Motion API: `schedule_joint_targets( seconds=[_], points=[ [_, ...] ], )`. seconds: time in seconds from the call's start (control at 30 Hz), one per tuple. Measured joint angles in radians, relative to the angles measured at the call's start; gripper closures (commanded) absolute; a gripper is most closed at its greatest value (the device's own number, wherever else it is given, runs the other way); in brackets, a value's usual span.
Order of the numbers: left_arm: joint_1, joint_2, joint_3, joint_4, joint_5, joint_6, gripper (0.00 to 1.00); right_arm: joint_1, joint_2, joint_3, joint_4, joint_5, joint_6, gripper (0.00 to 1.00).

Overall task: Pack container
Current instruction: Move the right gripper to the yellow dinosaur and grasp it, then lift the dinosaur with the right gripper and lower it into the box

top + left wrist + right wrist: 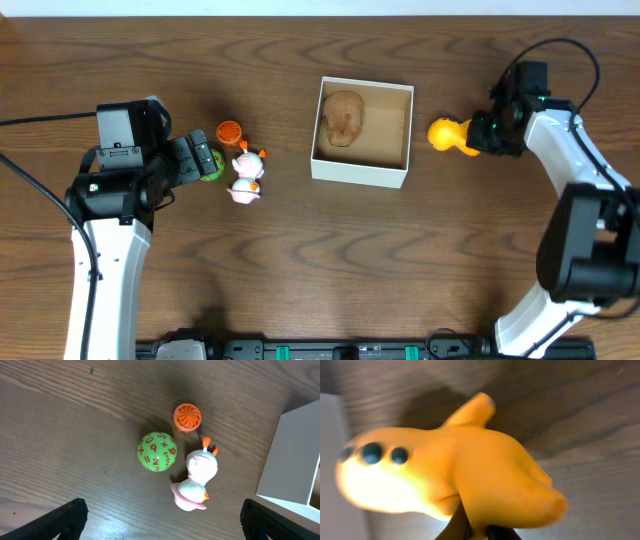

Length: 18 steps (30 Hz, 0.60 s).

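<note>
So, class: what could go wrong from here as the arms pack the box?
1. The right gripper holds the yellow toy by one end; it could slip or catch the container wall.
2. The green ball sits close beside the duck toy; the open left gripper may knock the ball away.

TWIN ARMS, ONE LIVERY: The left arm (100, 270) and right arm (580, 150) both pair long, smooth white shells with boxy matte-black joint housings (120, 135). Thin black cables run from each. One cable (50, 117) leaves the left arm's housing and another (560, 41) arches above the right arm's wrist. Tiny green indicator lights (97, 184) glow on the black sections. The left pincer (164, 510) ends in flat, black, square-edged fingers (67, 520). A black base rail (345, 350) carries green fittings.
</note>
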<state>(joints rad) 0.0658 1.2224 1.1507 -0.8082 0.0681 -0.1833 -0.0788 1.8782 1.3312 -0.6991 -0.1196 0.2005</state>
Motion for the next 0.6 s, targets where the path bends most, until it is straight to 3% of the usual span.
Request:
schedule_joint_targets(
  seconds=[0.37, 0.6],
  points=[
    [0.0, 0.0, 0.0, 0.0, 0.0, 0.0, 0.02, 0.192, -0.355, 0.058, -0.013, 0.044, 0.004, 0.99],
    [0.0, 0.0, 0.0, 0.0, 0.0, 0.0, 0.02, 0.351, -0.407, 0.058, -0.023, 0.06, 0.082, 0.99]
  ],
)
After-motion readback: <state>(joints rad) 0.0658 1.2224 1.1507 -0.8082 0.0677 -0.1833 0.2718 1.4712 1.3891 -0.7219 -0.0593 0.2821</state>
